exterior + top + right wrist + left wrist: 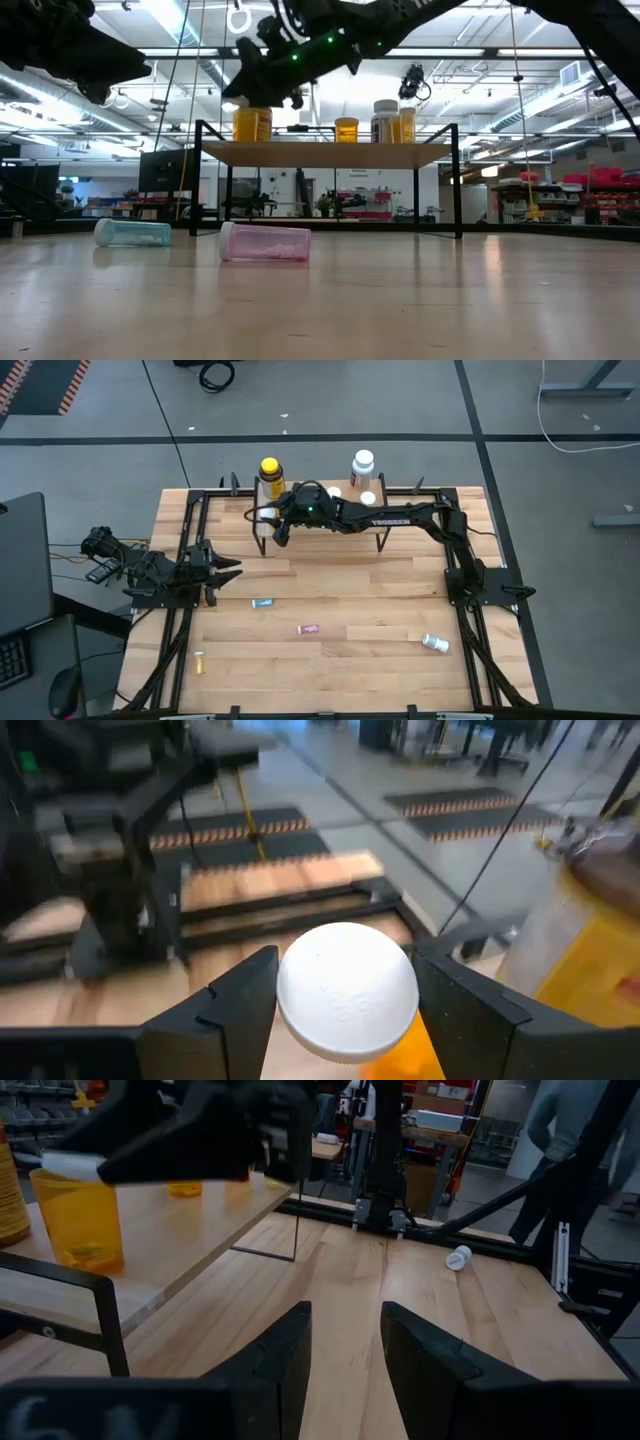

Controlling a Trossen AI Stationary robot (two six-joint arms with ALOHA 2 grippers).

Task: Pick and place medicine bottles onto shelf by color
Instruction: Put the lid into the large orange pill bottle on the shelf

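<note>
over the shelf (300, 510), right pincer (345, 1020) clamped on orange white-capped vial (347, 992)

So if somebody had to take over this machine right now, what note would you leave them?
Right tool: over the shelf's left end, fingers on either side of a white-capped orange vial beside the big yellow bottle.
Left tool: waiting at the table's left side, open, empty.
Done: the big yellow bottle, the big white bottle and some orange vials stand on the shelf.
Left: four small vials lying on the table: teal, pink, yellow, and a white-capped one on the right.
</note>
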